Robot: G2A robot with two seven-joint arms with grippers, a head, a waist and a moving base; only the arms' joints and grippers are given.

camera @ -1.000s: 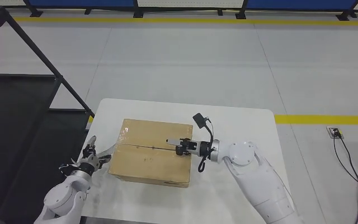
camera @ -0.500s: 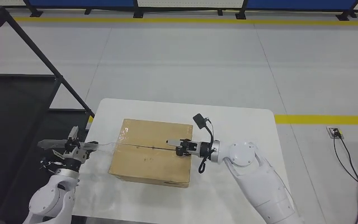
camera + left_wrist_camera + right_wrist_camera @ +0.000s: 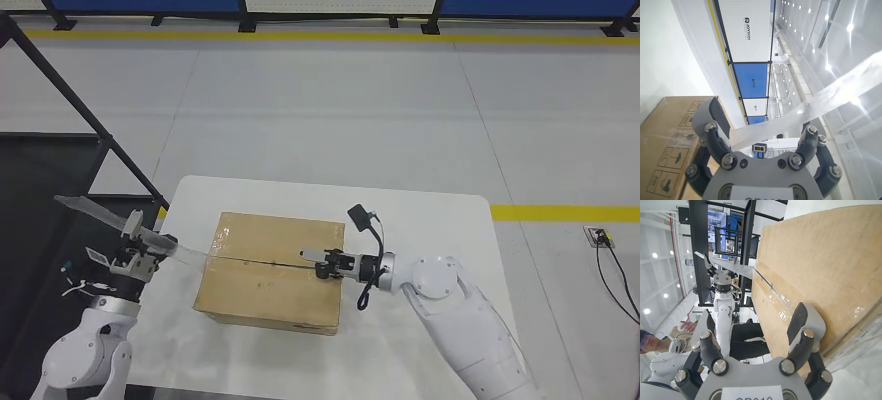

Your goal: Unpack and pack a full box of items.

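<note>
A closed cardboard box [image 3: 270, 270] sits in the middle of the white table [image 3: 430, 220]. A clear tape strip [image 3: 170, 250] runs from the box's top seam out past the table's left edge. It lies across the spread fingers of my left gripper [image 3: 135, 245], which is open and raised beside the table. In the left wrist view the tape [image 3: 829, 94] crosses the gap between the gripper's fingers, with the box [image 3: 662, 121] at the left. My right gripper [image 3: 322, 262] is open at the seam's right end. One pad [image 3: 798, 321] rests on the box top [image 3: 819, 266].
A black metal frame [image 3: 80, 110] stands off the table's left side, close to my left arm. Bare table lies right of the box and along its far edge. A cable [image 3: 610, 270] lies on the floor at the right.
My left gripper has moved left and upward away from the box, drawing the tape strip off the seam into a longer span. The right gripper has stayed at the seam.
</note>
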